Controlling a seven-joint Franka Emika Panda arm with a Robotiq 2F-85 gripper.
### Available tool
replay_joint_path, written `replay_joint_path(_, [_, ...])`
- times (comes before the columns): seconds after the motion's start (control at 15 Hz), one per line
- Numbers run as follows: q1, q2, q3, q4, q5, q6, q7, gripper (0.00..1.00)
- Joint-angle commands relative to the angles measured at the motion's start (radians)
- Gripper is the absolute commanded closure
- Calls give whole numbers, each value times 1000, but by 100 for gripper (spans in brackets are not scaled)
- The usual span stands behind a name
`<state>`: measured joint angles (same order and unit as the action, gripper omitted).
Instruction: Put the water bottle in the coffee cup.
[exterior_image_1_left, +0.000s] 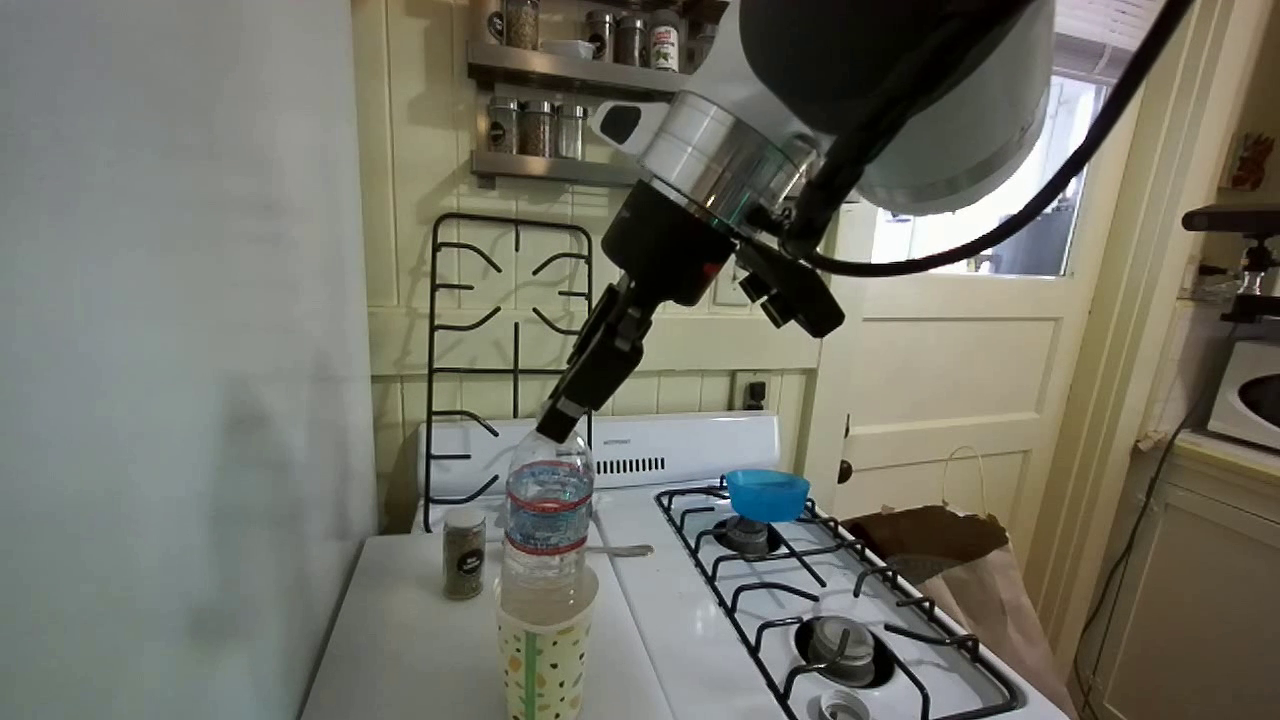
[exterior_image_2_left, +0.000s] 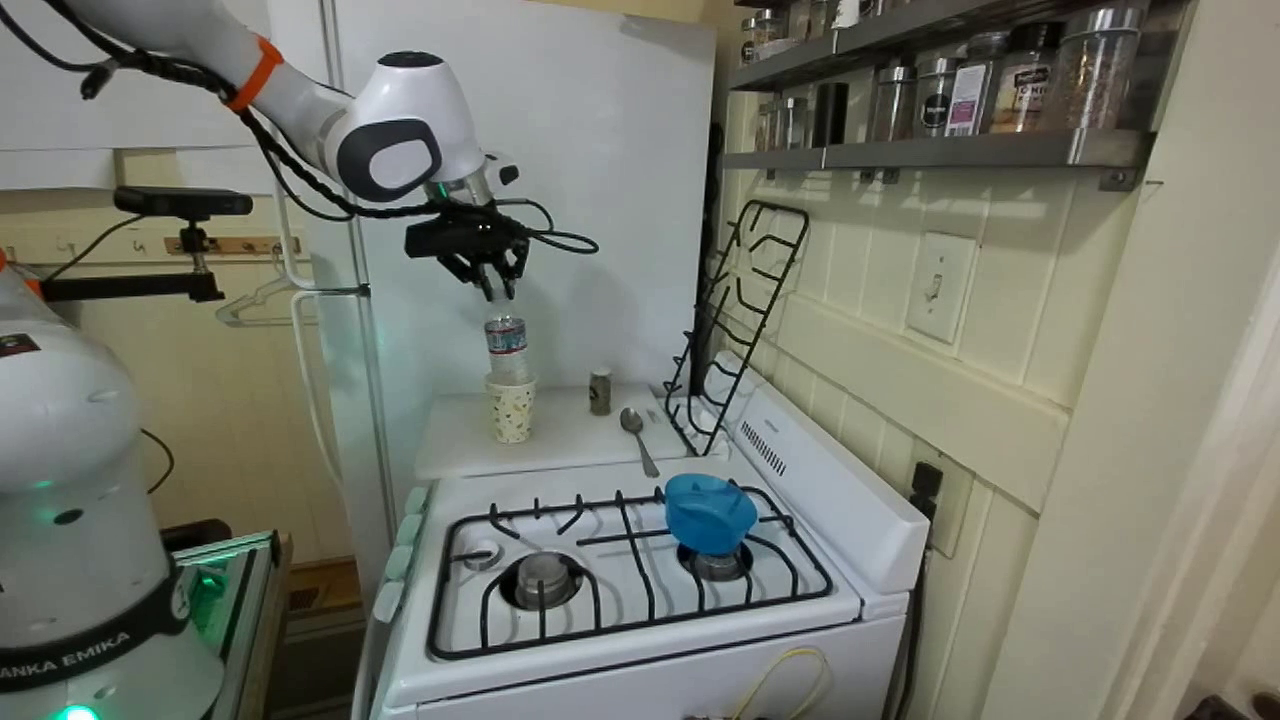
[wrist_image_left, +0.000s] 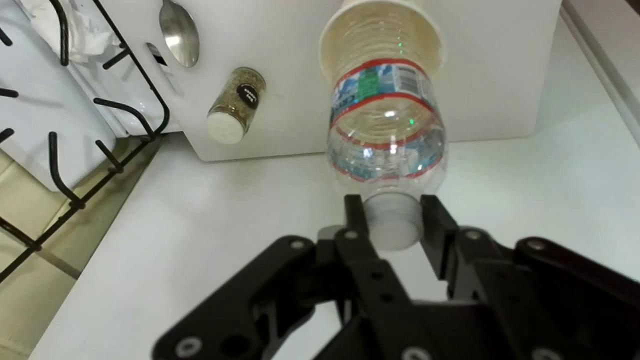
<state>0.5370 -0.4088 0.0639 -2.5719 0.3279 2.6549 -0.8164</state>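
The water bottle (exterior_image_1_left: 548, 510) is clear with a red and blue label and a pale cap. It stands upright with its lower end inside the mouth of the coffee cup (exterior_image_1_left: 543, 670), a cream paper cup with a speckled pattern. Both also show in an exterior view, the bottle (exterior_image_2_left: 507, 340) above the cup (exterior_image_2_left: 513, 415). In the wrist view the bottle (wrist_image_left: 387, 125) runs into the cup's pale rim (wrist_image_left: 434, 42). My gripper (wrist_image_left: 391, 206) is shut on the bottle's cap, a finger on each side. It comes in tilted from above (exterior_image_1_left: 560, 425). The bottle's base is partly hidden by the cup.
A spice jar (exterior_image_1_left: 464, 555) and a spoon (exterior_image_2_left: 638, 435) lie near the cup on the white surface. A black grate (exterior_image_2_left: 765, 290) leans on the wall. A blue bowl (exterior_image_1_left: 767, 495) sits on the stove. A white fridge (exterior_image_2_left: 600, 220) stands beside the surface.
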Motion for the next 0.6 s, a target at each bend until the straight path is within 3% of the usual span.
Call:
replay_joint_path(0.0, [-4,-1,11,-10,-19,30,-6,92])
replay_joint_path(0.4, [3,15,4,-10,-8,22,-20,92])
replay_joint_path(0.47, [2,17,4,-8,-8,17,-22,43])
replay_joint_path(0.53, [1,17,4,-9,-7,19,-23,42])
